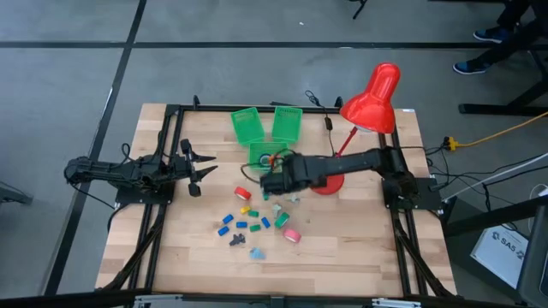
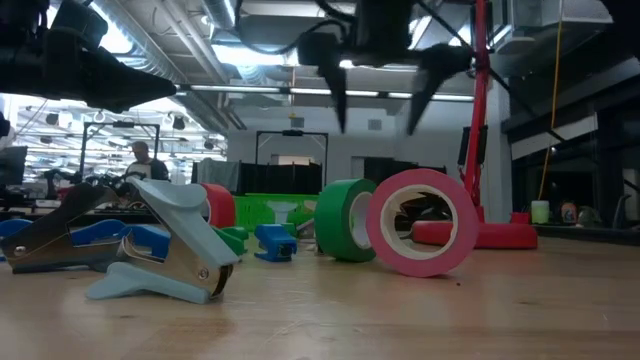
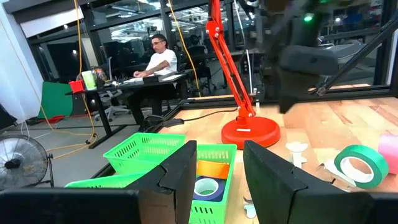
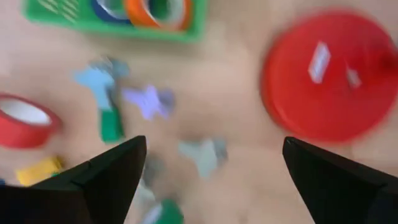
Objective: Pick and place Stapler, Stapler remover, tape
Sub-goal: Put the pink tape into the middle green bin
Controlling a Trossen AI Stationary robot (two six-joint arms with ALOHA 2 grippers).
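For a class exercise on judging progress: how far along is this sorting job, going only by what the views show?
Done: an orange tape roll and a blue one lie in a green basket.
In hand: nothing; the right gripper hangs open above the clutter, and the left gripper waits at the table's left side.
Left: red, pink and green tape rolls, staple removers and small staplers remain on the table.

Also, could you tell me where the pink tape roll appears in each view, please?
High view: pink tape roll lies near the table's middle, at the right of the scattered pieces.
Low view: right of centre, standing on edge, beside a green tape roll.
Left wrist view: cut off by the right edge.
Right wrist view: not in it.
Shared landmark: red lamp base, in all four.
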